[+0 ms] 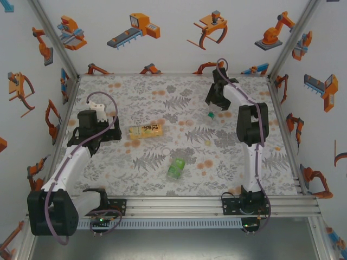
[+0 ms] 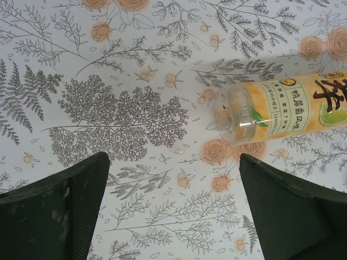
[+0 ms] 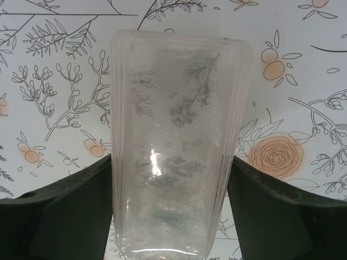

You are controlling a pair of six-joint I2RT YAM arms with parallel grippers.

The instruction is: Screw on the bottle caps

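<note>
My right gripper (image 3: 172,162) (image 1: 216,104) is at the back right of the table, closing on the clear bottle (image 3: 179,108) (image 1: 211,115); its fingers are at the bottle's ribbed sides. The amber-yellow bottle (image 1: 145,130) lies on its side mid-table. Its clear base (image 2: 234,116) is just ahead and to the right of my left gripper (image 2: 173,162) (image 1: 113,130), which is wide open over bare cloth. The translucent green bottle (image 1: 176,168) lies nearer the front. A small pale yellowish bottle cap (image 1: 207,142) rests on the cloth below the right gripper.
The floral tablecloth (image 1: 135,179) covers the whole work area. White walls with orange robot stickers and aluminium posts (image 1: 282,54) close it in on three sides. A metal rail (image 1: 173,203) runs along the near edge between the arm bases.
</note>
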